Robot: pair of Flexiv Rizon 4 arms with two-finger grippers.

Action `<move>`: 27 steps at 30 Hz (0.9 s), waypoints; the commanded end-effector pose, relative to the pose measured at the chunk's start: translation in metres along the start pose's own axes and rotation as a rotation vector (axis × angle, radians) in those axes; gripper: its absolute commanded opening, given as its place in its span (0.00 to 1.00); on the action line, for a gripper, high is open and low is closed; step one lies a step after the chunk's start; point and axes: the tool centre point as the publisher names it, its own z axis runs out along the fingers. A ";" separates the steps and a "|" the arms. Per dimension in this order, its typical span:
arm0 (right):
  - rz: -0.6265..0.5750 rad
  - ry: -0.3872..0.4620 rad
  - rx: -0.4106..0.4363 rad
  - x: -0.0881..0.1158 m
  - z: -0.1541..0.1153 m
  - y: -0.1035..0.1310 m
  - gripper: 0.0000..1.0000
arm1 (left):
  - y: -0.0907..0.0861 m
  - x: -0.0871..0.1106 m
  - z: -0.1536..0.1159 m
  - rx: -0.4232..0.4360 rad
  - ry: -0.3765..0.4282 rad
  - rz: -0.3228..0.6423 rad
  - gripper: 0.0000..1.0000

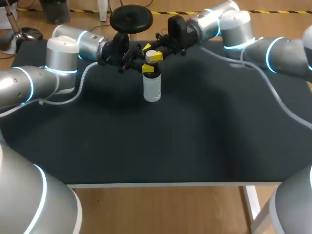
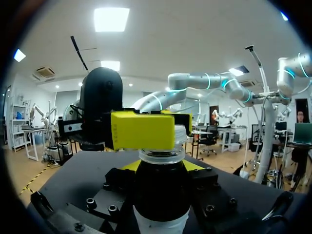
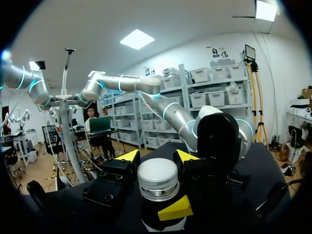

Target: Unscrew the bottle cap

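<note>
Centrally, towards the far edge of the black worktop, a clear bottle with a dark band round its shoulder stands upright, its white cap on the neck. Left arm enters from the left and right arm from the right; the two meet at the top of the bottle. Left pincer: narrow, holding the bottle just under the neck ring, with one yellow tip showing on each side of the dark shoulder in the left wrist view. Right pincer: narrow, holding the cap, its yellow tips set against two opposite sides of the cap in the right wrist view; in the left wrist view one of these tips covers most of the cap. One yellow tip of the left pincer shows just below the cap in the right wrist view. White cable from the left arm lies on the worktop, left of the bottle
</note>
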 end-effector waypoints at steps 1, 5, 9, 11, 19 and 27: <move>-0.014 0.652 -0.003 -0.007 -0.007 0.007 0.00 | -0.001 -0.002 -0.001 -0.003 0.003 0.000 0.00; -0.033 0.603 -0.030 -0.008 -0.013 0.018 0.00 | -0.001 -0.002 -0.001 -0.003 0.003 0.000 0.00; -0.041 0.479 -0.052 -0.017 -0.033 0.025 0.00 | -0.001 -0.002 -0.001 -0.003 0.003 0.000 0.00; -0.039 0.404 -0.058 -0.019 -0.053 0.025 0.00 | -0.001 -0.002 -0.001 -0.003 0.003 0.000 0.00; 0.050 0.027 -0.011 -0.010 -0.151 -0.019 0.00 | -0.001 -0.002 -0.001 -0.003 0.003 0.000 0.00; 0.184 -0.263 0.081 0.012 -0.212 -0.086 0.00 | -0.001 -0.002 -0.001 -0.003 0.003 0.000 0.00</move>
